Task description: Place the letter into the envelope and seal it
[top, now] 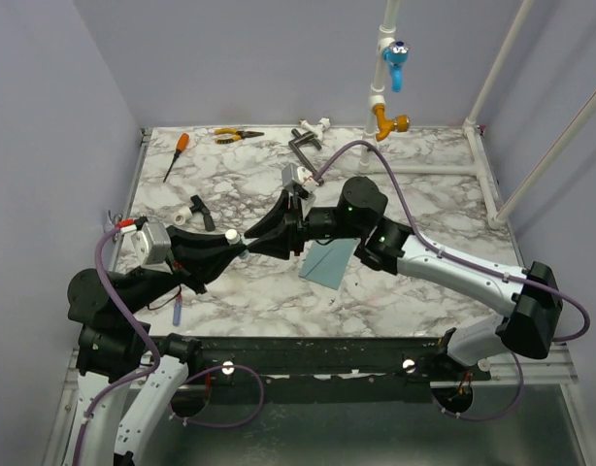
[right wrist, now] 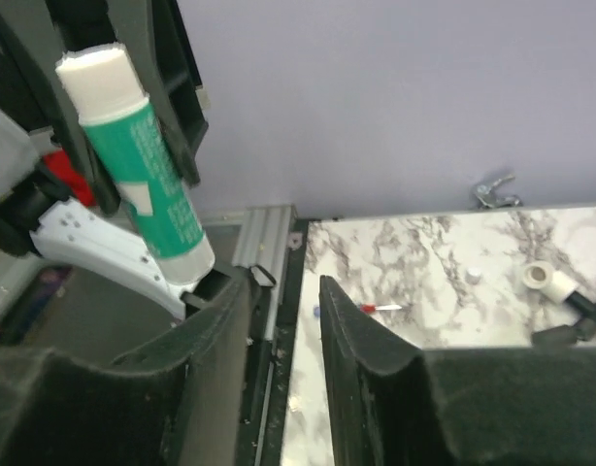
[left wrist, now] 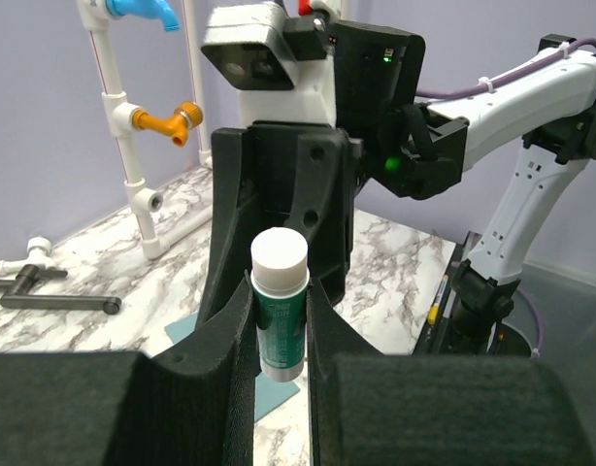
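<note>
I see the left arm folded low over its base and reaching to the right, and the right arm stretched leftward to meet it. The two grippers face each other tip to tip, very near. The left gripper is clamped on a glue stick, which sticks out beyond its fingertips. The right gripper has its jaws parted, with nothing between them.

White-and-black left arm, matching right arm, purple cables, green lights, black wedge-shaped tool fingers, white wrist camera
</note>
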Robot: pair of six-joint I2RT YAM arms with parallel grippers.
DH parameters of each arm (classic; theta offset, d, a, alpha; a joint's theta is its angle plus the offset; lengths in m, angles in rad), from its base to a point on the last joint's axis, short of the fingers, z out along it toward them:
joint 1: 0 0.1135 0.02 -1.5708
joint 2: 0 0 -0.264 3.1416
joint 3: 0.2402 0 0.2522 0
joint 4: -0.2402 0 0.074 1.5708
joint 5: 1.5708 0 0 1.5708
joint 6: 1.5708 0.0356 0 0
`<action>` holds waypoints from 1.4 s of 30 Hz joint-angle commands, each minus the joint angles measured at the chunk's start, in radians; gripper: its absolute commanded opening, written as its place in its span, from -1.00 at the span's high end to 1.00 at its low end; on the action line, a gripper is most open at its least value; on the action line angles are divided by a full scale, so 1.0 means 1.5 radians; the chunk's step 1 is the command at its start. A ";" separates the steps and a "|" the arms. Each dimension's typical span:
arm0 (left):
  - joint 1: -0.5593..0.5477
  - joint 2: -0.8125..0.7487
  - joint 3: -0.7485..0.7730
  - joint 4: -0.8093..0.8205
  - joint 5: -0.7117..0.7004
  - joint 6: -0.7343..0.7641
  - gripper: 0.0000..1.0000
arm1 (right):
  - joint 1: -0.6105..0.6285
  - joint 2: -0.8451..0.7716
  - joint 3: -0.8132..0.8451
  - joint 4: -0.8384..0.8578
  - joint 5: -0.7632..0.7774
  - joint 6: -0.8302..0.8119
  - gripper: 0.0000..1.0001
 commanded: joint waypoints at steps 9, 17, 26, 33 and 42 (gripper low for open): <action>-0.002 -0.001 0.006 0.002 0.011 0.006 1.00 | 0.005 0.003 -0.032 0.184 -0.142 0.082 -0.42; -0.002 0.000 0.010 0.003 0.012 0.007 1.00 | 0.011 0.029 -0.014 0.203 -0.141 0.109 -0.21; -0.002 0.002 0.010 0.005 0.013 0.006 1.00 | 0.017 0.041 0.004 0.194 -0.142 0.107 -0.08; -0.002 0.002 0.012 0.005 0.011 0.001 1.00 | 0.018 0.041 0.011 0.177 -0.142 0.095 0.27; -0.002 0.005 0.016 0.006 0.011 0.002 1.00 | 0.018 0.031 0.008 0.135 -0.128 0.064 0.09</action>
